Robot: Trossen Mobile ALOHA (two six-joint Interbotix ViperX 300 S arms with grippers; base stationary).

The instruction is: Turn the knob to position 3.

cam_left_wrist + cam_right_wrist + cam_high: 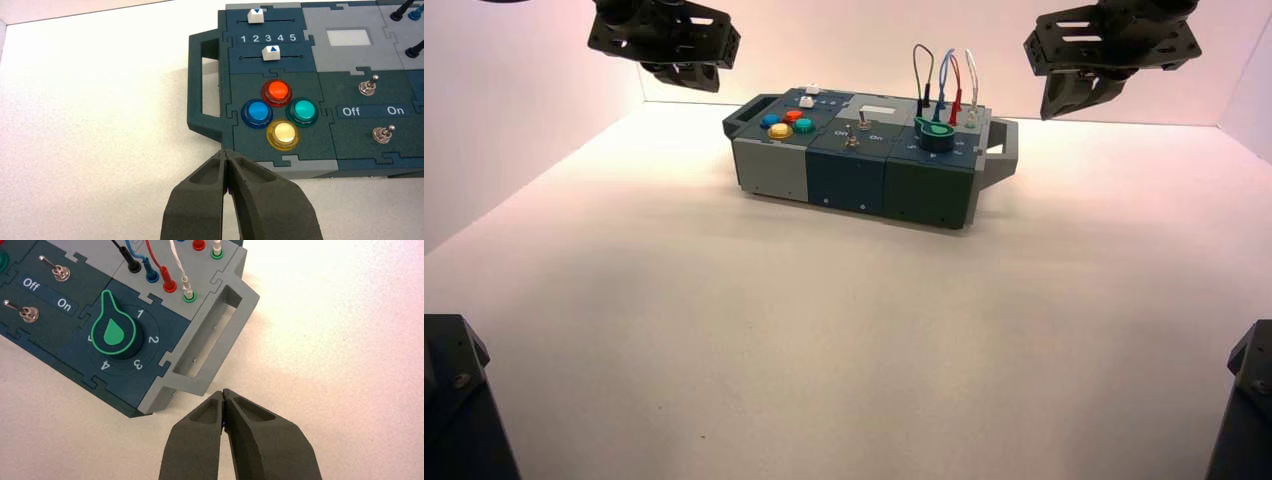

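Note:
The green teardrop knob (116,331) sits on a dark round base at the box's right end (936,130). Digits 1, 2, 3 and 4 ring it, and its pointed tip aims at a spot beyond the 1, away from the 3. My right gripper (223,392) is shut and empty, hovering off the box's grey right handle (210,347), apart from the knob; it hangs high at the back right (1074,95). My left gripper (226,154) is shut and empty too, above the near left corner of the box (854,180), high at the back left (679,70).
On the box are four round buttons, orange (277,91), blue (257,112), teal (303,111) and yellow (283,133), two white sliders (270,52) by a 1-5 scale, two metal toggle switches (368,86) marked Off/On, and plugged wires (167,282). A dark handle (202,95) ends the left side.

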